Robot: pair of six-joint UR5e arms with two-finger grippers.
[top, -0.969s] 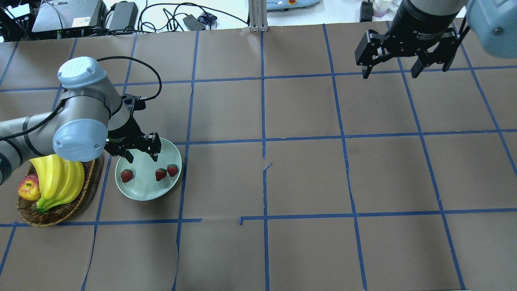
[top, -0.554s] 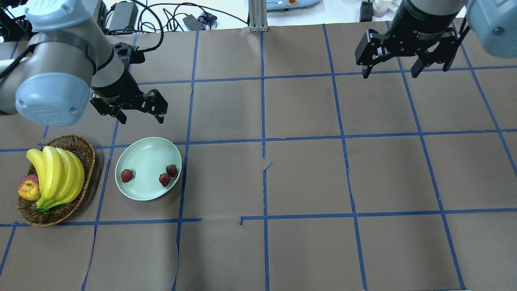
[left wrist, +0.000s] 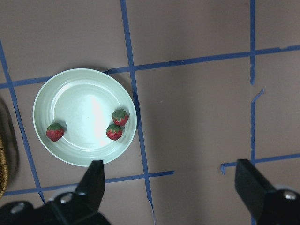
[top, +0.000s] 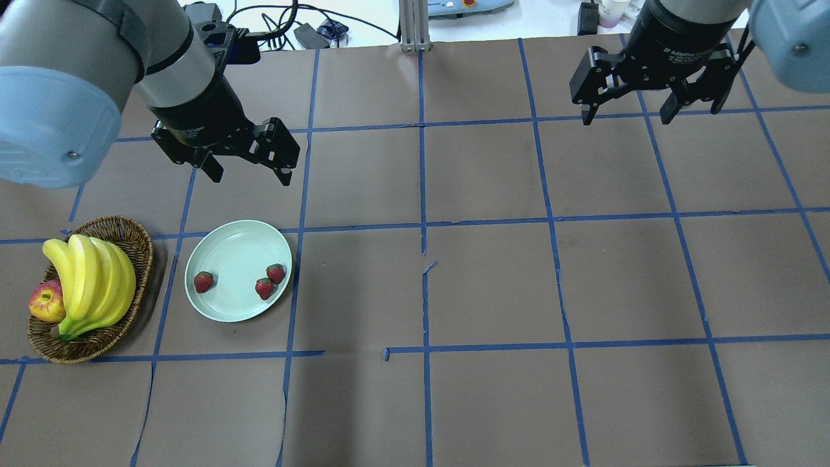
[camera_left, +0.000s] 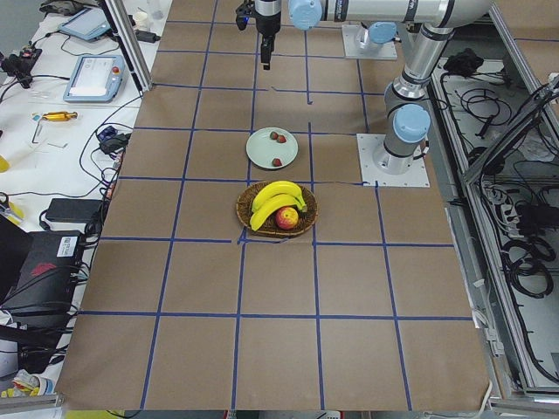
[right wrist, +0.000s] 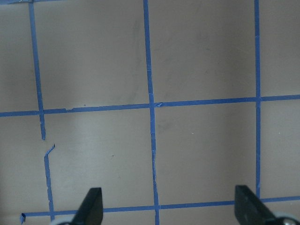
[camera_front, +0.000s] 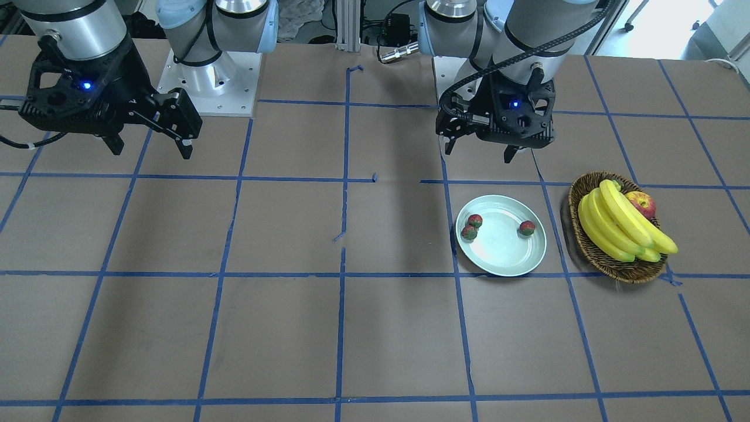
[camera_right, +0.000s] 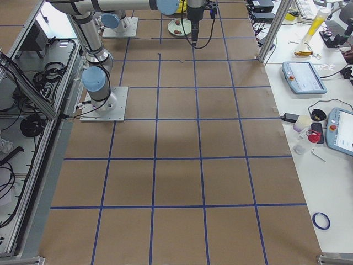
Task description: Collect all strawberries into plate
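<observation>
The pale mint-green plate point(top: 233, 253) lies on the table's left side and holds three strawberries: one at its left point(top: 203, 281) and two close together at its right point(top: 264, 288) point(top: 275, 273). The plate also shows in the front view point(camera_front: 504, 258) and in the left wrist view point(left wrist: 79, 98). My left gripper point(top: 249, 172) is open and empty, raised well above the table beyond the plate. My right gripper point(top: 629, 117) is open and empty, high over the table's far right. The left wrist view shows the three strawberries point(left wrist: 55, 132) point(left wrist: 115, 132) point(left wrist: 120, 116) below the open fingers.
A brown wicker basket point(top: 133, 237) with a bunch of bananas point(top: 91, 279) and a red-yellow apple point(top: 45, 303) stands left of the plate. Blue tape lines grid the brown table. Cables and power bricks lie beyond the far edge point(top: 259, 26).
My left gripper has risen from just over the plate and moved away toward the far side, open and empty. One strawberry on the right settled slightly lower. The right arm has not moved.
</observation>
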